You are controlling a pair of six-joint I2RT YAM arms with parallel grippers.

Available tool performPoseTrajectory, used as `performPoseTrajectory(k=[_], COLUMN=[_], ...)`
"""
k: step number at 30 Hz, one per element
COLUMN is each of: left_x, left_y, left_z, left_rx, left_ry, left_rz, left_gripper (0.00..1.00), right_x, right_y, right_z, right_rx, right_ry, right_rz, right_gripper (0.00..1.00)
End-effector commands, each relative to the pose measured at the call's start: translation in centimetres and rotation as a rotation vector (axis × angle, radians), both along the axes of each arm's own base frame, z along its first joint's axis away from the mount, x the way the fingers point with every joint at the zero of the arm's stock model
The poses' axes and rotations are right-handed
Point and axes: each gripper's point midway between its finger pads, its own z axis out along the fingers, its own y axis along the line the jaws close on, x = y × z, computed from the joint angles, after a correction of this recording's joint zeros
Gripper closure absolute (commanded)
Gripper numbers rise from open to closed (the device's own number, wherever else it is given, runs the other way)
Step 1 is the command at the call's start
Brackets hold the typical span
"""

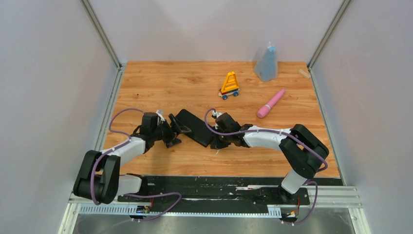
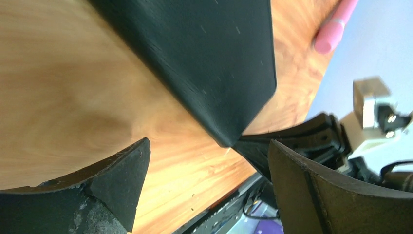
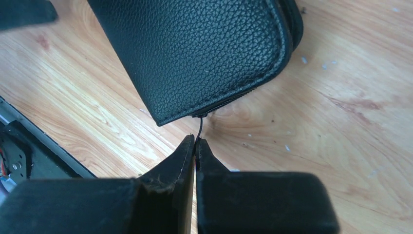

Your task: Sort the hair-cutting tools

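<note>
Right gripper: jaws pressed together, pinching the thin black zipper pull. The pull hangs from the near corner of a black leather zip case. Zipper teeth run closed along the case edge up to that corner. In the top view the right gripper sits at the case's 4 o'clock end, touching it.

Left gripper: fingers spread wide, nothing between them. A rounded corner of the case sits just beyond the gap, above the wood. In the top view the left gripper is at the case's 9 o'clock end. Whether it touches the case there, cannot tell.

The case lies flat near mid-table, long axis running 10 to 4 o'clock. It is the only container in reach of the arms. It looks zipped shut, so what is in it cannot be told. Scissors and combs are not seen in any view, so their place cannot be told.

Further out from the case:
- yellow-orange toy on wheels at 1 o'clock, well apart, upright
- pink tapered wand at 2 o'clock, lying flat; its tip also shows in the left wrist view
- bluish plastic bag at the far 1 o'clock corner, standing, contents unclear
- small beige piece by the right wall
</note>
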Motion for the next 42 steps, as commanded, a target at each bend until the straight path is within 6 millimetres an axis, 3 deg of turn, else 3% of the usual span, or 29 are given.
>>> performPoseTrajectory(k=[1, 11, 19, 23, 30, 36, 42], left_x=[-1.3, -2.5, -3.0, -3.5, -3.5, -3.4, -3.5], left_y=[-3.3, -3.8, -3.4, -3.4, -3.5, -3.9, -3.6], left_z=[0.7, -1.6, -1.1, -1.0, -0.3, 0.0, 0.2], left_rx=[0.008, -0.004, -0.037, -0.048, -0.065, -0.080, -0.060], left_ry=[-0.054, 0.012, 0.001, -0.003, -0.025, -0.028, -0.032], left_rz=[-0.038, 0.066, 0.125, 0.145, 0.175, 0.175, 0.182], left_gripper=[0.05, 0.18, 0.23, 0.30, 0.33, 0.54, 0.89], right_x=[0.3, -1.4, -1.5, -1.7, -2.0, -2.2, -2.8], right_y=[3.3, 7.0, 7.8, 8.0, 8.4, 8.2, 6.9], right_z=[2.1, 5.5, 7.7, 8.0, 8.7, 8.8, 8.0], right_rx=[0.086, 0.194, 0.254, 0.273, 0.303, 0.306, 0.273], right_ry=[-0.009, -0.037, -0.047, -0.041, -0.034, -0.033, -0.030], right_rz=[0.044, 0.141, 0.158, 0.168, 0.179, 0.184, 0.176], right_gripper=[1.00, 1.00, 1.00, 1.00, 1.00, 1.00, 1.00])
